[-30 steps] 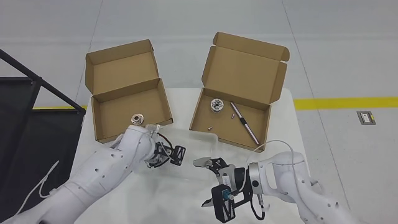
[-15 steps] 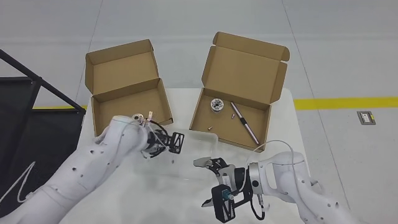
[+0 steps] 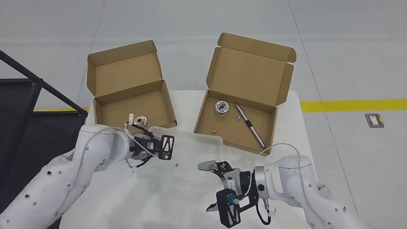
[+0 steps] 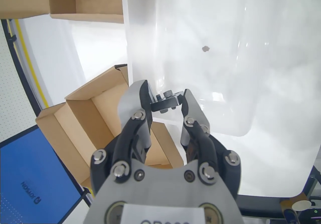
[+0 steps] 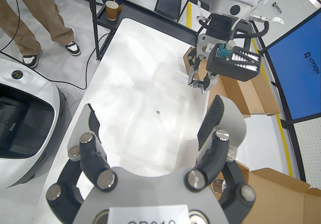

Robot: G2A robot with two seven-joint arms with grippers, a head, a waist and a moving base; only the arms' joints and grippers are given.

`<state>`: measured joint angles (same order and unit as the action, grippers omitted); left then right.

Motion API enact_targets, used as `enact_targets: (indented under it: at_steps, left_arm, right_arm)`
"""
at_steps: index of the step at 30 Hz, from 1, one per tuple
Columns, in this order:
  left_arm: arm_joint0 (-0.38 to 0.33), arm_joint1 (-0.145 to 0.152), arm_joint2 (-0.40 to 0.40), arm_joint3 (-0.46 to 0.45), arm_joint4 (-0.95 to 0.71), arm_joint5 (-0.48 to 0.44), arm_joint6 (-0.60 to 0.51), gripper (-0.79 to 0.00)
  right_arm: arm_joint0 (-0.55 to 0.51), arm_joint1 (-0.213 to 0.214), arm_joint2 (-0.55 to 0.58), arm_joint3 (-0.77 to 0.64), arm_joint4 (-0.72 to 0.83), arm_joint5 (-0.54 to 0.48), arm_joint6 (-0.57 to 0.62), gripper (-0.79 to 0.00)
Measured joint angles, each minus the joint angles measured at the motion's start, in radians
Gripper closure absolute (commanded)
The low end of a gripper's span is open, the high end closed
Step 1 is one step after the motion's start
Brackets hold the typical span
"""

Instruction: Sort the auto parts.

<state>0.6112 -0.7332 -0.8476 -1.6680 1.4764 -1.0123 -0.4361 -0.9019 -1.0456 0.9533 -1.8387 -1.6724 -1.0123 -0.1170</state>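
My left gripper (image 4: 166,104) is shut on a small black bracket with bolts (image 4: 164,104). In the top view the left gripper (image 3: 166,147) hangs over the table just in front of the left cardboard box (image 3: 113,122), which holds a metal hub (image 3: 140,121). The right cardboard box (image 3: 267,127) holds a toothed cylinder (image 3: 221,106), a thin rod (image 3: 250,125) and small screws (image 3: 215,129). My right gripper (image 5: 153,119) stands open and empty above the clear plastic tray (image 5: 150,89), where one tiny piece (image 5: 158,111) lies.
The clear tray (image 3: 194,152) lies between the two arms on the white table (image 3: 286,111). Both box lids stand open toward the far side. A blue screen (image 5: 298,77) stands beyond the left box. Beside the table stands a black rack (image 5: 100,14) with a cup and bottle.
My left arm has swung left and back from the tray toward the left box, carrying the bracket. The right arm has stayed still.
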Motion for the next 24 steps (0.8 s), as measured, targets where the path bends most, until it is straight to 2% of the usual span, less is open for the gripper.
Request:
enact_targets:
  at_steps: [4, 9, 15, 24]
  left_arm:
    - [0.024, 0.012, -0.057, 0.013, -0.016, 0.015, -0.009, 0.0]
    - [0.055, 0.014, -0.13, 0.083, -0.053, 0.132, 0.017, 0.0]
    - [0.062, 0.003, -0.172, 0.164, -0.08, 0.246, 0.044, 0.0]
    - [0.061, 0.0, -0.171, 0.172, -0.09, 0.25, 0.045, 0.0]
  right_arm:
    - [0.0, 0.0, 0.0, 0.0, 0.0, 0.0, 0.0, -0.785]
    - [0.0, 0.0, 0.0, 0.0, 0.0, 0.0, 0.0, -0.785]
    - [0.0, 0.0, 0.0, 0.0, 0.0, 0.0, 0.0, -0.785]
    - [0.0, 0.0, 0.0, 0.0, 0.0, 0.0, 0.0, -0.785]
